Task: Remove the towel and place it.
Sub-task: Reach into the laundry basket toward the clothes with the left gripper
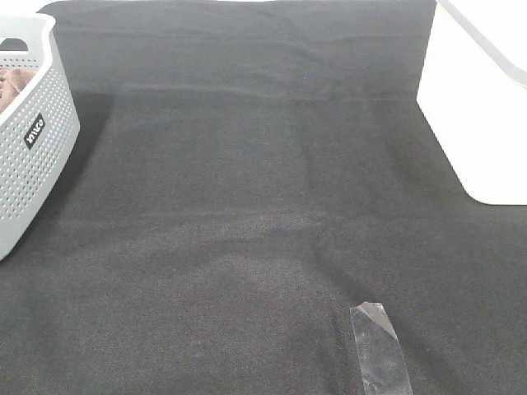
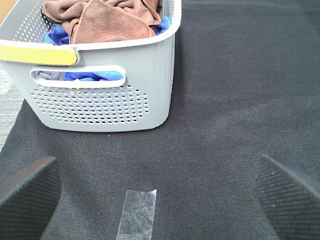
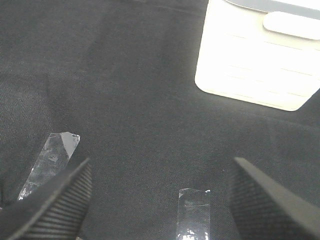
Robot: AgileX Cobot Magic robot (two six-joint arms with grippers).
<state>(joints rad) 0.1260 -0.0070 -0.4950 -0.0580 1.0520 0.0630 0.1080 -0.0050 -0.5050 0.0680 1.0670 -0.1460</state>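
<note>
Brown towel (image 2: 110, 22) lies crumpled in a grey perforated basket (image 1: 37, 156), upper left of the overhead view. It looks soft, light and limp, so pinch a raised fold. Left gripper (image 2: 160, 186) and right gripper (image 3: 160, 197) gape wide, empty.

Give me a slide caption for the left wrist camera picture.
Open left hand faces a grey perforated plastic basket holding a crumpled brown terry towel, on a black table cloth.
</note>
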